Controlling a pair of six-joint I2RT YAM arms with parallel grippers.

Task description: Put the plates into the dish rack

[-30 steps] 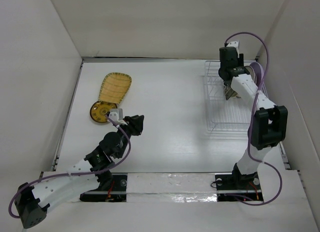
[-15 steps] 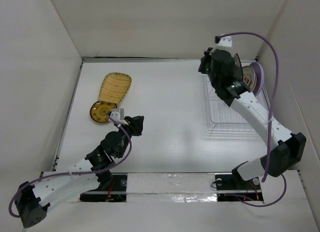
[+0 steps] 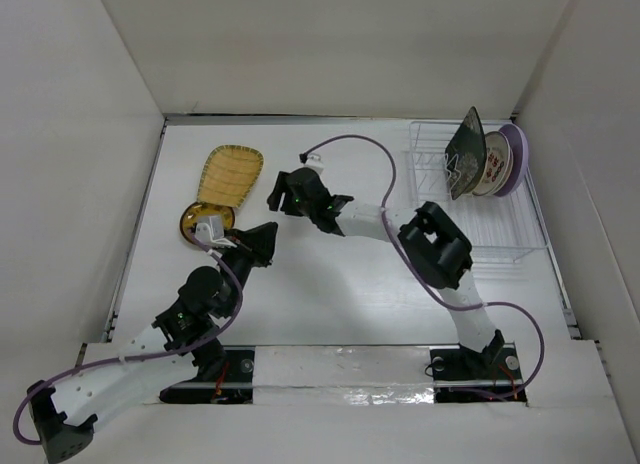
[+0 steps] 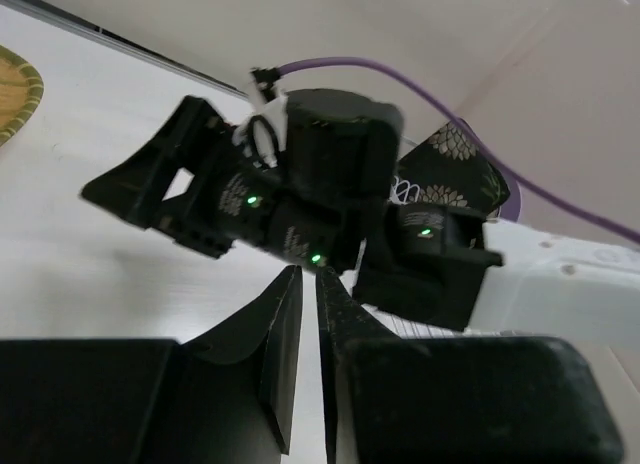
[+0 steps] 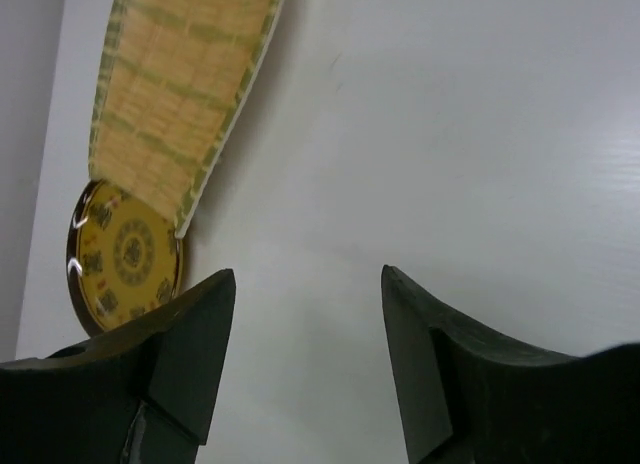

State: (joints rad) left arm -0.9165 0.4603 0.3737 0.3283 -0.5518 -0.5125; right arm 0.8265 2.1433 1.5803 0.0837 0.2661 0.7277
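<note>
- Dish rack (image 3: 480, 229), far right: black plate (image 3: 462, 156) is stood on edge in its slots.
- Yellow woven plate (image 3: 230, 174) and brown-gold plate (image 3: 200, 222) are laid flat, far left, not yet loaded.
- Right jaws are spread wide, empty, seemingly readied for those two; left jaws are pinched all but shut, empty.

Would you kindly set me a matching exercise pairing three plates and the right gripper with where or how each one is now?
Things:
1. black plate
2. yellow plate
3. lavender plate
4. right gripper

Places or states:
A. open, above the table
B. standing in the rack, right end of the row
C. lying flat on the table
D. standing in the rack, left end of the row

Pairs: 1-D, 2-C, 3-B, 4-A.
</note>
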